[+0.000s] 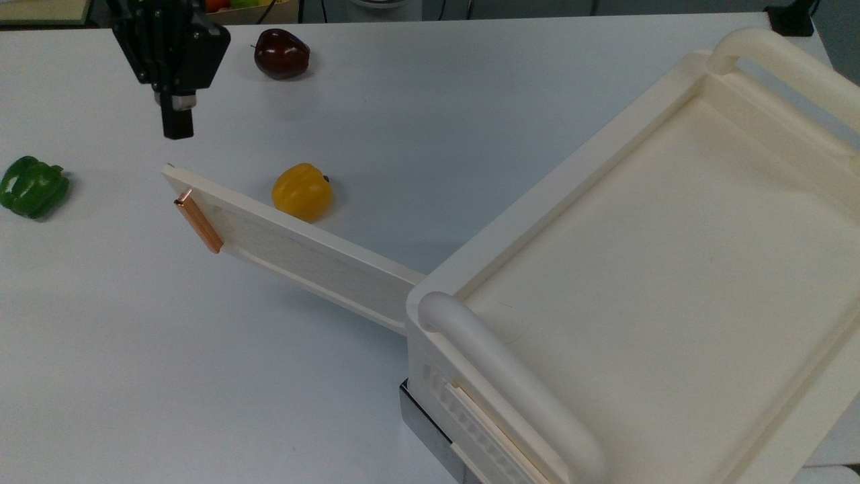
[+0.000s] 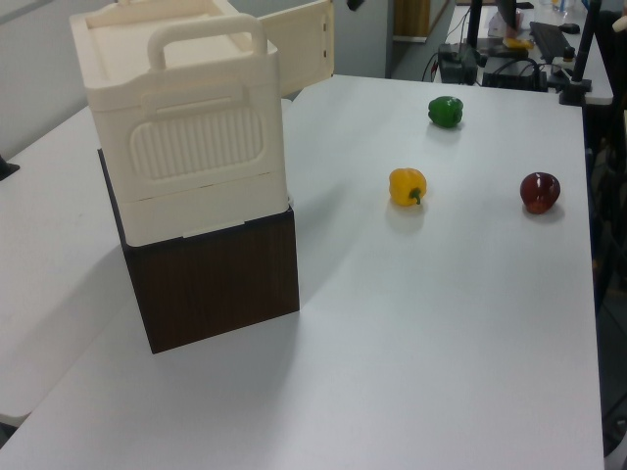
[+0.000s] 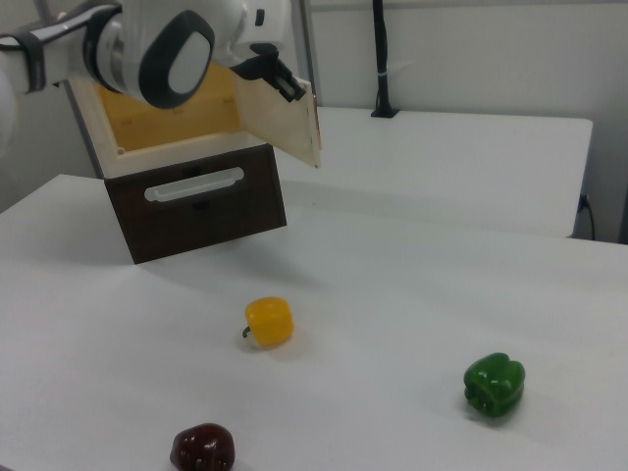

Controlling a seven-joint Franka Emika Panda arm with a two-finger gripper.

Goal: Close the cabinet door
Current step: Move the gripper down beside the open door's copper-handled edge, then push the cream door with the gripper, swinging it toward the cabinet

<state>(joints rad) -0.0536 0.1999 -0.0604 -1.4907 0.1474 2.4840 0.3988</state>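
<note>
Gripper (image 1: 178, 128) hangs above the table (image 1: 470, 121) in the top view, black body at upper left, fingertips pointing down toward the door's free edge. Finger state: shut, the fingers read as one dark block there. In the right view the arm's white-and-grey wrist sits in front of the cabinet's open top, the black fingers (image 3: 280, 78) right by the upper edge of the door.

Cabinet door (image 1: 295, 249) is swung wide open. Hinged at the cabinet's (image 1: 658, 282) corner, its long axis runs from that corner out toward the top view's upper left, with the copper handle (image 1: 198, 222) near the far free end. The gripper is just beyond that free end, toward the top view's top, on the side of the door away from the handle face. My read: the handle face is the side to push from, sweeping the free end round toward the cabinet front. Contact near the free edge gives the most leverage.

The yellow pepper (image 1: 302, 191) sits just behind the door on the same side as the gripper; it could get clipped on approach. The green pepper (image 1: 32, 187) and the dark red apple (image 1: 282, 54) are well apart from it.

No readable labels, brands or writing anywhere.
</note>
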